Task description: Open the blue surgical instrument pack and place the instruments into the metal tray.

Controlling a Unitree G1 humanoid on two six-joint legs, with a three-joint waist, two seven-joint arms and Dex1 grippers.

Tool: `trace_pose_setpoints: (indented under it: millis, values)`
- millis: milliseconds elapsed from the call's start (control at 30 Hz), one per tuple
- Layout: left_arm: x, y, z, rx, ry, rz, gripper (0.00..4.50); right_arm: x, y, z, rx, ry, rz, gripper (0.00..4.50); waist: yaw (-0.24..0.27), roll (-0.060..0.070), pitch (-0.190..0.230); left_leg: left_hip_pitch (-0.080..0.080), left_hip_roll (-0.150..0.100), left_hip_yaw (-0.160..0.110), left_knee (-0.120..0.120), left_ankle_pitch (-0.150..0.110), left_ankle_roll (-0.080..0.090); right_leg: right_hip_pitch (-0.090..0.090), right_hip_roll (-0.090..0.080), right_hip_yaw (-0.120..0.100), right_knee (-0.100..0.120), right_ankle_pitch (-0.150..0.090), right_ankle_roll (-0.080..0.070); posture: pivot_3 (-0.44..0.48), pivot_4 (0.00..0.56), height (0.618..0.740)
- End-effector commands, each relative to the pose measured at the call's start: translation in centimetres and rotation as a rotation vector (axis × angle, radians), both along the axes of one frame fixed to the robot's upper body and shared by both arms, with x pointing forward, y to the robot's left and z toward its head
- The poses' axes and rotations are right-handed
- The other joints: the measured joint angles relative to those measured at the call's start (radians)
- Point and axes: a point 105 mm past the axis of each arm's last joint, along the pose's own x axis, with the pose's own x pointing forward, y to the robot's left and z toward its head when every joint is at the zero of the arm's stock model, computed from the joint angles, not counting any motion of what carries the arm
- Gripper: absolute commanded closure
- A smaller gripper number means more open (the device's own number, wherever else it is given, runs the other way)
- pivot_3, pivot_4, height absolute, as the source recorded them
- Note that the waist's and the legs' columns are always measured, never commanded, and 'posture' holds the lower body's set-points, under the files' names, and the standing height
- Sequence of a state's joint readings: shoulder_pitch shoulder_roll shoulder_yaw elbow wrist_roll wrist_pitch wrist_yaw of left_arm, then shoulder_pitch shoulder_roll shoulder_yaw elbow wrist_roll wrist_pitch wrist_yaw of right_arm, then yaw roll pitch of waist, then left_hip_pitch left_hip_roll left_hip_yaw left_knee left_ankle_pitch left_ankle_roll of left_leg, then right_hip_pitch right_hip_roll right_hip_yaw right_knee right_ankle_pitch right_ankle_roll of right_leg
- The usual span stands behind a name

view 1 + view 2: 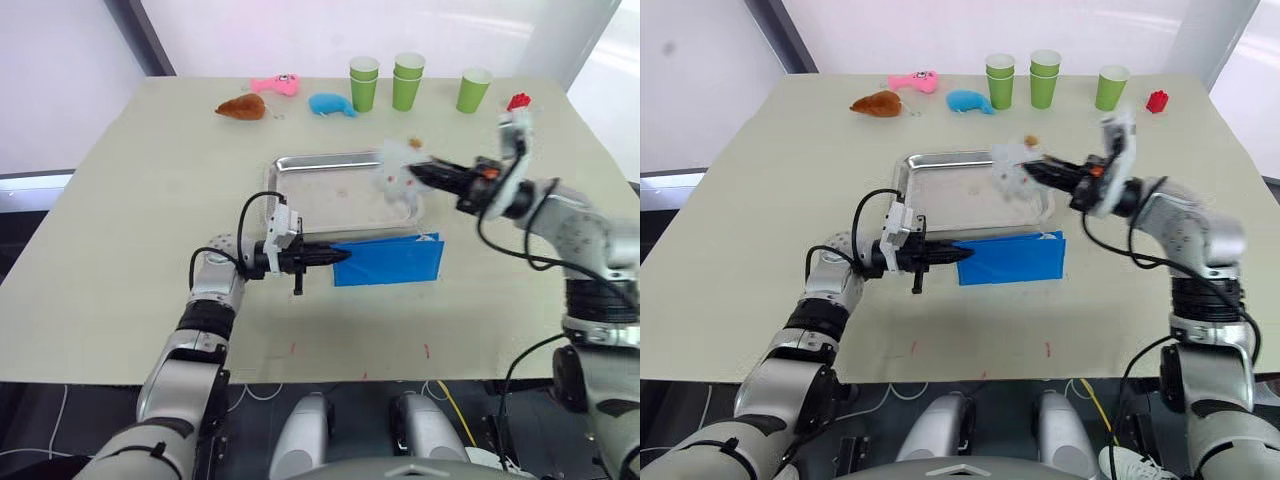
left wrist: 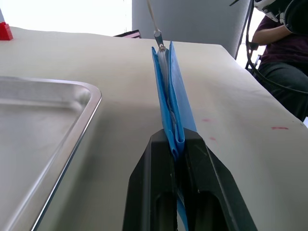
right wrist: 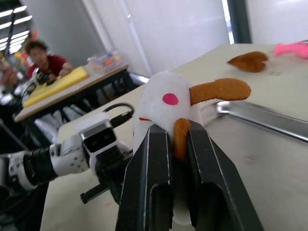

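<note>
On bench beside metal tray [image 1: 300,165]: left pincer [image 1: 340,256] pinches blue surgical instrument pack [image 1: 390,262] edge. Fabric limp, light; grip fold. Right pincer [image 1: 420,175] clamps white plush toy [image 1: 395,172].

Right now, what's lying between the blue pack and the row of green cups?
The metal tray lies between the blue surgical instrument pack and the green cups, seen from the left eye view; the right gripper holds a white plush toy over its right end.

Blue pack [image 1: 388,262] folded, flat, just beside steel tray [image 1: 330,190].
</note>
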State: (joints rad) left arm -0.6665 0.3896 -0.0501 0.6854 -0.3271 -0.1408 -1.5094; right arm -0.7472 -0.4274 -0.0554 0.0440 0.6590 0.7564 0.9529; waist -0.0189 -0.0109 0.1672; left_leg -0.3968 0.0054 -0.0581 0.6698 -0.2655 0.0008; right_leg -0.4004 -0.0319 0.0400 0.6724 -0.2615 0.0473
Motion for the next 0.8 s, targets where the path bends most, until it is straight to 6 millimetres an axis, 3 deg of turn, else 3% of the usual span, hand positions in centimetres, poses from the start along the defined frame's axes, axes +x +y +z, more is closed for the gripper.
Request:
trace_pose_setpoints:
  millis: [33,167,267,400,600,800]
  values:
    - [0.0,-0.5,-0.2,0.026,-0.009,-0.02,4.5,-0.4,2.6,1.5,-0.023,-0.151,0.051,4.27,0.001,0.0,0.0,0.0,0.0,0.0,0.0,0.0,0.0,0.0,0.0,0.0,0.0,0.0,0.0,0.0,0.15,0.74]
    - [0.1,-0.6,-0.1,0.024,-0.015,-0.016,4.5,-1.0,6.9,2.5,0.045,-0.284,0.111,4.27,0.002,0.0,0.0,-0.001,0.0,0.0,0.001,0.0,0.0,-0.001,0.0,-0.001,0.0,0.0,0.0,0.0,0.15,0.74]
    - [0.1,-0.5,-0.1,0.022,-0.017,-0.011,4.5,-2.0,8.5,3.6,0.115,-0.346,0.144,4.27,-0.003,0.0,0.0,-0.001,0.0,0.0,0.0,0.0,0.0,-0.002,0.0,0.0,0.002,0.0,0.0,0.0,0.15,0.74]
    - [0.2,-0.5,-0.1,0.021,-0.018,-0.007,4.5,-3.2,9.2,3.7,0.139,-0.394,0.184,4.27,-0.005,0.0,0.0,-0.002,0.0,0.0,0.001,0.0,0.0,-0.004,0.0,0.0,0.004,0.0,0.0,0.0,0.15,0.74]
    - [0.1,-0.5,-0.2,0.016,-0.02,-0.004,4.5,-4.1,9.8,2.1,0.081,-0.452,0.197,4.27,-0.014,0.0,0.0,-0.002,0.0,0.0,0.001,0.0,0.0,-0.005,0.0,0.0,0.005,0.0,0.0,0.0,0.15,0.74]
    - [0.1,-0.3,-0.2,0.02,-0.023,0.007,4.5,-5.4,8.8,-1.2,-0.079,-0.525,0.307,4.27,-0.015,0.0,0.0,-0.002,0.0,0.0,0.001,0.0,0.0,-0.004,0.0,0.0,0.004,0.0,0.0,0.0,0.15,0.74]
